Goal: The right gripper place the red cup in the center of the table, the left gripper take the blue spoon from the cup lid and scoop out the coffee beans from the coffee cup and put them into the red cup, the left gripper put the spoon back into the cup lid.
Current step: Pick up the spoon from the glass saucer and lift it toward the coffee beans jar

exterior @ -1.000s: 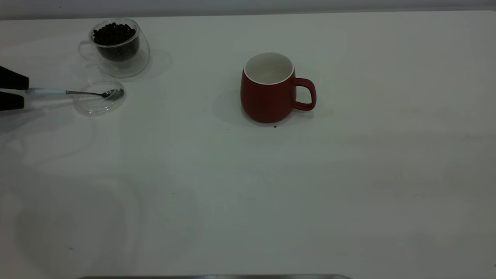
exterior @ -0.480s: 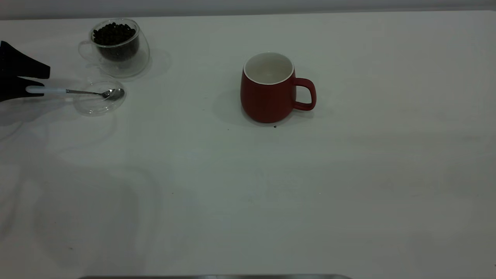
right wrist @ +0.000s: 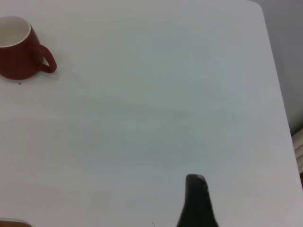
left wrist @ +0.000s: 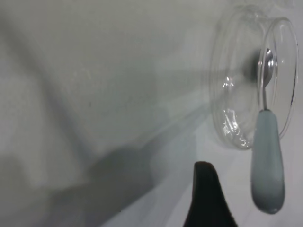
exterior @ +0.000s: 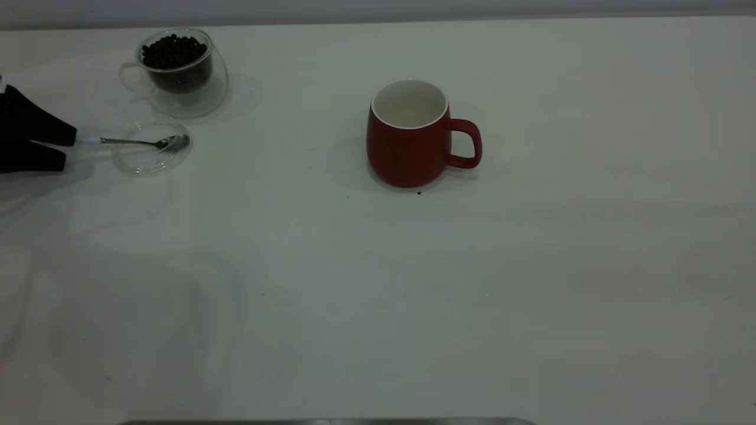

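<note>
The blue spoon (exterior: 142, 142) lies with its metal bowl in the clear cup lid (exterior: 150, 158) and its pale handle pointing left. My left gripper (exterior: 69, 150) is open at the table's left edge, its two black fingers on either side of the handle. In the left wrist view one finger (left wrist: 204, 194) stands apart from the spoon handle (left wrist: 267, 161), with the lid (left wrist: 236, 94) beyond. The coffee cup (exterior: 188, 94) holds the coffee beans (exterior: 174, 52) behind the lid. The red cup (exterior: 407, 147) stands upright mid-table, its inside white, handle to the right. My right gripper (right wrist: 265, 194) is open over bare table, far from the red cup (right wrist: 19, 56).
A small dark speck (exterior: 419, 192) lies on the white table (exterior: 531, 265) just in front of the red cup. The table's far right edge (right wrist: 279, 94) shows in the right wrist view.
My left gripper has moved right along the spoon handle and come down, so its fingers now straddle the handle. The spoon, lid and cups have not moved.
</note>
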Available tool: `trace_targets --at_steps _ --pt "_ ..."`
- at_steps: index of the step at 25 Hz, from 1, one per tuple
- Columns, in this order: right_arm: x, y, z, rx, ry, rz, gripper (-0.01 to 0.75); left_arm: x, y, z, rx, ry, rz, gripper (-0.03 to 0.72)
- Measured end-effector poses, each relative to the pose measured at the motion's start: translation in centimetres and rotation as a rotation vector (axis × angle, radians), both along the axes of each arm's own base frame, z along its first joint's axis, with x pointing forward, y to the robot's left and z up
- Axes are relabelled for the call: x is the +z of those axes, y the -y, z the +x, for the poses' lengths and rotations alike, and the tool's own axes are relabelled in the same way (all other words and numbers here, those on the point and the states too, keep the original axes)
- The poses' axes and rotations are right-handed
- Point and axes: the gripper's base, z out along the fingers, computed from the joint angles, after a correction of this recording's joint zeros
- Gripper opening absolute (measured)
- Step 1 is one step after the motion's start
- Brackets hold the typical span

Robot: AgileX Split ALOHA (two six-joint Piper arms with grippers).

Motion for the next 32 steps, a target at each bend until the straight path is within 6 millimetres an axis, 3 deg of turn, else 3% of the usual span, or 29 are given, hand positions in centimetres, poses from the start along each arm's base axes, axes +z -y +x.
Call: trace_targets --at_steps 21,24,32 --pt "0.00 0.00 0.00 0.000 0.000 0.000 0.590 0.59 0.47 0.27 0.015 0.034 -0.093 0.465" --pt "0.00 0.00 0.00 0.000 0.000 0.000 0.590 0.68 0.55 0.20 0.007 0.032 -0.105 0.408" --pt "0.00 0.00 0.00 0.000 0.000 0.000 0.590 0.71 0.57 0.20 0.006 0.033 -0.109 0.173"
